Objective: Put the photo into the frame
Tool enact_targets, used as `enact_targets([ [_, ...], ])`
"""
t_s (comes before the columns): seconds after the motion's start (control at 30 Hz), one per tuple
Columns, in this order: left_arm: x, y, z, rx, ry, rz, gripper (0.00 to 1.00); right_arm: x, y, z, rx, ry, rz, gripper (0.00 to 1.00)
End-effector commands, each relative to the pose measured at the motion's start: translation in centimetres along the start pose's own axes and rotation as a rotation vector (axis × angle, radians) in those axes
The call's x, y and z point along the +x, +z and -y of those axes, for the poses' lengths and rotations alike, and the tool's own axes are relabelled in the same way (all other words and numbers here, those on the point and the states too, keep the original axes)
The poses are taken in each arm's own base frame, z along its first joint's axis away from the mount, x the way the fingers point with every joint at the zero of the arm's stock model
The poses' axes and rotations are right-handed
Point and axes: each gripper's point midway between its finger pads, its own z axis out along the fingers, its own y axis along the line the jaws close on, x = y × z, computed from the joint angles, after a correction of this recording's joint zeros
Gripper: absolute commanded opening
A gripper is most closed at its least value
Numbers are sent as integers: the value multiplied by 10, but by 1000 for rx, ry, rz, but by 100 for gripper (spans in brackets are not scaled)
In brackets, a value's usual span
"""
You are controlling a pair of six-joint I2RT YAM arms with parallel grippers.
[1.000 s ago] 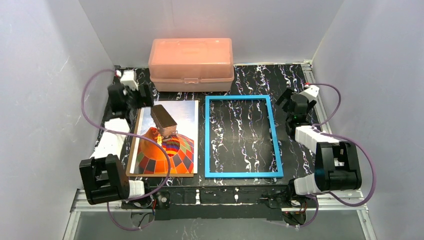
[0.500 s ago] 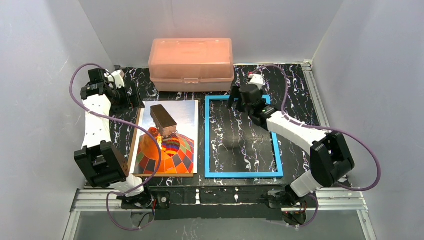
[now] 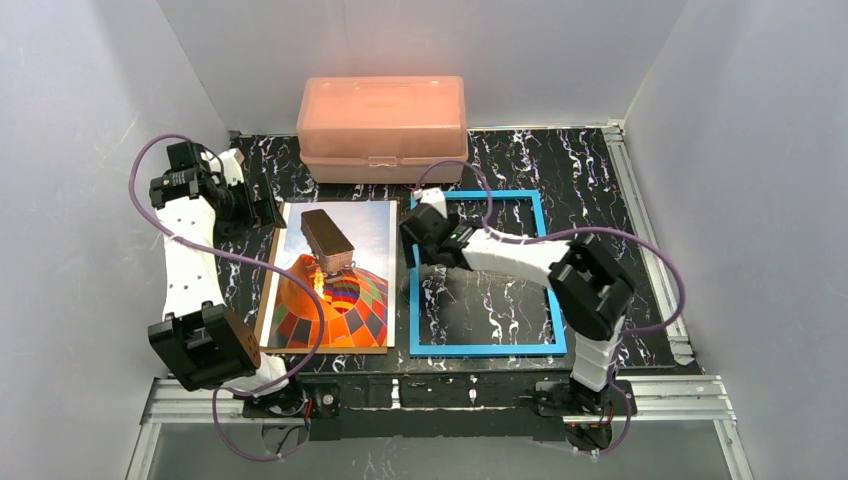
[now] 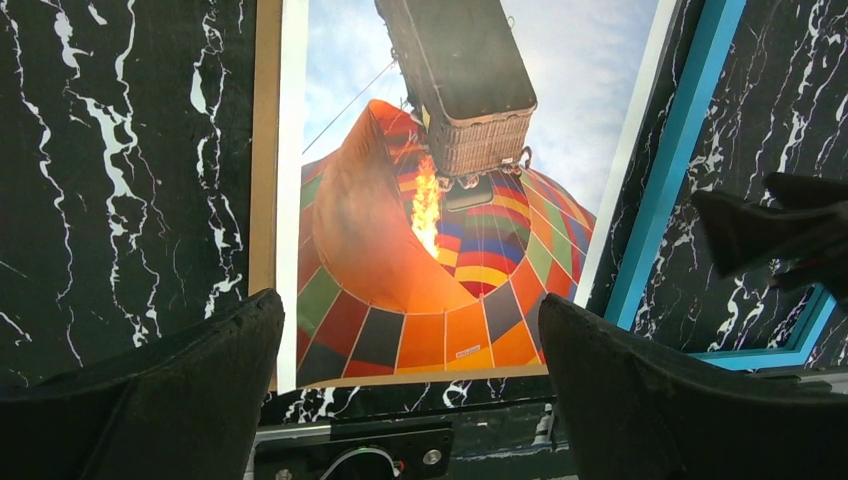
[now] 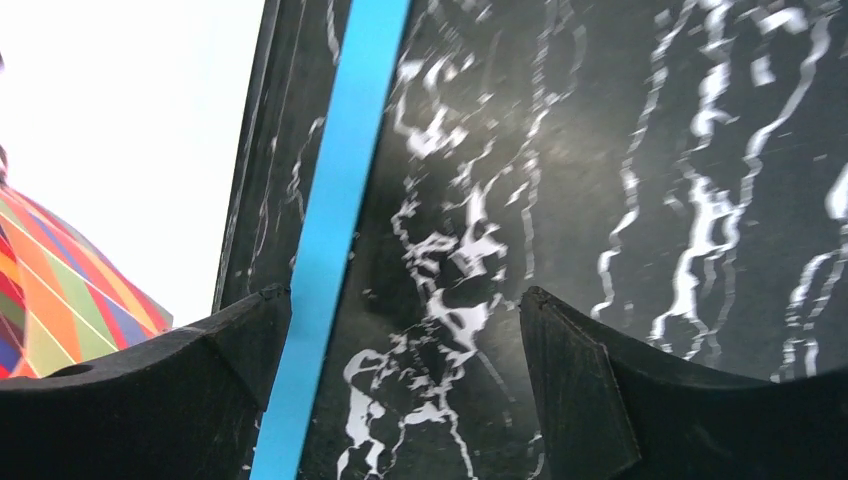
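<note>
Jaws both open | right arm (image 3: 510, 252) moved to frame (image 3: 490, 349), perhaps touching

The glossy balloon photo (image 3: 335, 285) lies flat, face up, just left of the thin blue frame (image 3: 488, 349), also flat, not touching.

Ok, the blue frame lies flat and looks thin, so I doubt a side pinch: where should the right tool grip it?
Probably the long rail nearest the photo, from straight above. The blue frame is an open rectangle lying flat, so one finger can drop inside it and one in the gap beside the photo. The open right tool hovers over that rail.
</note>
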Motion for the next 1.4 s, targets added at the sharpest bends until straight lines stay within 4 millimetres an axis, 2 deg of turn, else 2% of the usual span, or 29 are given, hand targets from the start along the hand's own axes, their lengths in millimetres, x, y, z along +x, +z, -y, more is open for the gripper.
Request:
enact_targets([
  [0.0, 17, -14, 4, 3, 3, -21, 97, 4, 4, -6, 75, -16, -9, 90],
  [0.1, 21, -14, 6, 8, 1, -31, 97, 12, 9, -16, 75, -39, -16, 89],
  [0.3, 26, -16, 8, 15, -3, -41, 97, 34, 19, -20, 90, -28, -61, 81],
  [0.47, 32, -14, 8, 19, -7, -56, 97, 49, 23, -36, 51, -55, -80, 78],
  [0.73, 37, -14, 8, 24, 2, -62, 97, 48, 21, -42, 63, -64, -85, 76],
  [0.8, 37, -14, 9, 30, 0, -63, 97, 51, 22, -40, 73, -61, -98, 69],
  [1.0, 43, -14, 13, 52, -5, -80, 98, 69, 26, -39, 75, -43, -149, 29],
  [1.07, 45, -15, 13, 53, 9, -87, 98, 64, 22, -41, 77, -46, -154, 17],
  [1.13, 46, -20, 11, 49, 54, -96, 98, 50, 13, -46, 70, -38, -144, 11],
  [1.37, 49, -30, 12, 69, 184, -95, 98, -18, -48, -78, -108, 63, -42, 10],
])
